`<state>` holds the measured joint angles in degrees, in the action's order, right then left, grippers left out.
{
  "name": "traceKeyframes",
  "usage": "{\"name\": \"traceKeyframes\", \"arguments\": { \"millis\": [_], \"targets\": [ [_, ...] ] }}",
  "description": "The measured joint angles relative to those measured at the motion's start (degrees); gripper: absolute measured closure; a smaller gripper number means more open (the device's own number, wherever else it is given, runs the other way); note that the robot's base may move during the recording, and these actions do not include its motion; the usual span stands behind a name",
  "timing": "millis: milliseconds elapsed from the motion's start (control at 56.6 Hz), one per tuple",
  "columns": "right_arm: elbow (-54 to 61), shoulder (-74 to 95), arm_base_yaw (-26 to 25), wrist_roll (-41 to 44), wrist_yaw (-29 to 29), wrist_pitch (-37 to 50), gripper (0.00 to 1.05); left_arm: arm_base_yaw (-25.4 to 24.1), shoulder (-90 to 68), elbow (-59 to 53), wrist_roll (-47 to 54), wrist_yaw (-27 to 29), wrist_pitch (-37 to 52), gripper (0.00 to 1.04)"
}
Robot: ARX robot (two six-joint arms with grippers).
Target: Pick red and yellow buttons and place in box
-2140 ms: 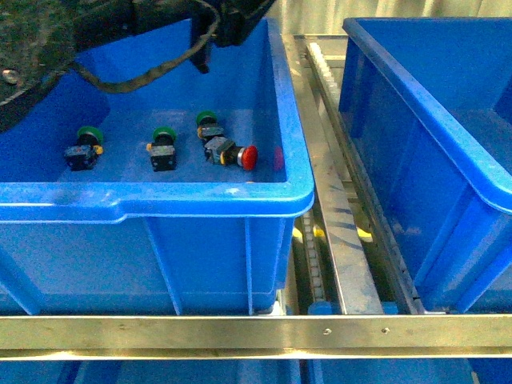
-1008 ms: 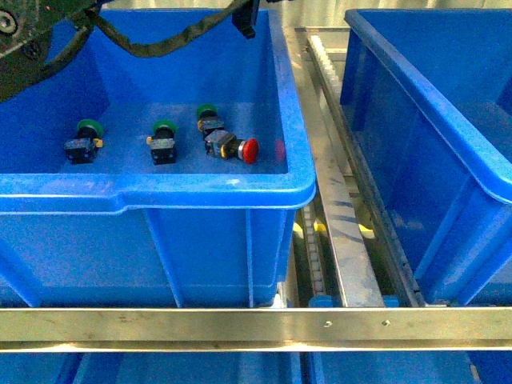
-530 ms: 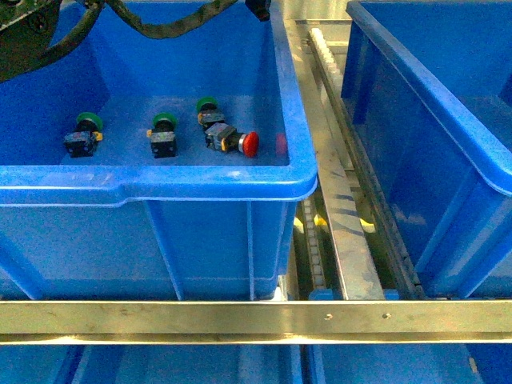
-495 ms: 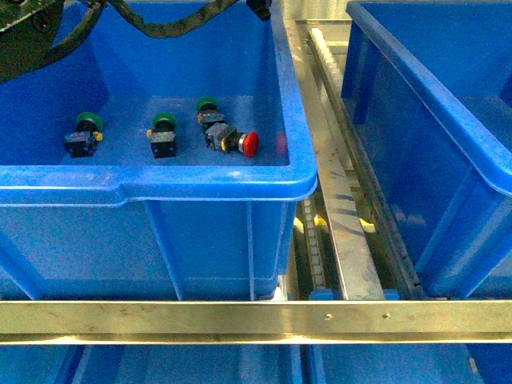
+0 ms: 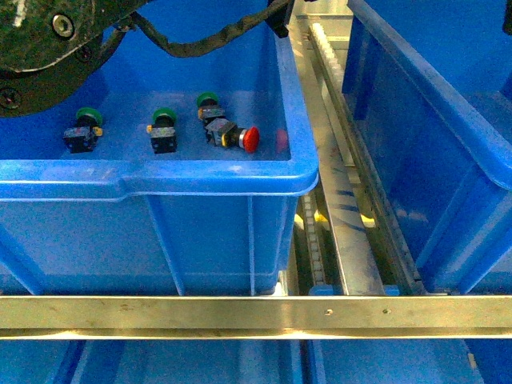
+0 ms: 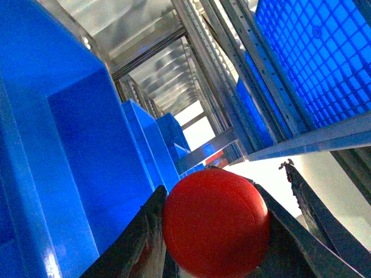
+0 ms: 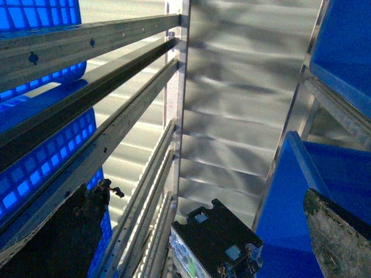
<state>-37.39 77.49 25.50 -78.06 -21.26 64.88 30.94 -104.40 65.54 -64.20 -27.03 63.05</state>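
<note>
Two blue bins side by side on a metal rack: left bin (image 5: pixel 200 180) nearest, right bin (image 5: pixel 448 160) across a roller rail (image 5: pixel 340 216). One steel bar (image 5: pixel 256 316) across the foreground. Left arm (image 5: pixel 48 40) dark and bulky over the left bin's far corner, one black cable (image 5: pixel 208 40) trailing from it along the far rim.

Four switches on the left bin's floor. Three green buttons: one (image 5: pixel 83 132) near the left wall, one (image 5: pixel 163 130) in the middle, one (image 5: pixel 209 106) further back. One red button (image 5: pixel 237 136) lying on its side just beside that rear green one, cap toward the right wall.

A second red button (image 6: pixel 215 229) in the left wrist view, clamped between the dark fingers (image 6: pixel 136 240) of the left gripper (image 6: pixel 217 231), cap filling the gap.

Right gripper (image 7: pixel 191 237): fingers spread wide, a black switch body between them, rack rails and bins beyond.
</note>
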Motion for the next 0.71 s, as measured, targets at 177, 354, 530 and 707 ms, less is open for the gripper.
{"name": "traceKeyframes", "arguments": {
  "millis": [177,354,530,707],
  "targets": [
    [-1.14,1.73,1.29,0.15,-0.44,0.39,0.06,0.15,-0.37,0.11,-0.20,-0.04,0.00,0.71],
    [-2.84,2.78,2.29,0.90,-0.59,0.70,0.06,0.55,-1.18,0.35,-0.44,-0.07,0.00,0.71],
    [-3.80,2.95,2.64,1.38,-0.85,0.70,0.06,1.22,-1.90,1.01,-0.50,-0.11,-0.20,0.71],
    [-3.91,2.95,2.86,1.95,-0.92,-0.35,0.23,1.55,-2.03,1.44,-0.48,-0.15,-0.72,0.71]
  ]
}}
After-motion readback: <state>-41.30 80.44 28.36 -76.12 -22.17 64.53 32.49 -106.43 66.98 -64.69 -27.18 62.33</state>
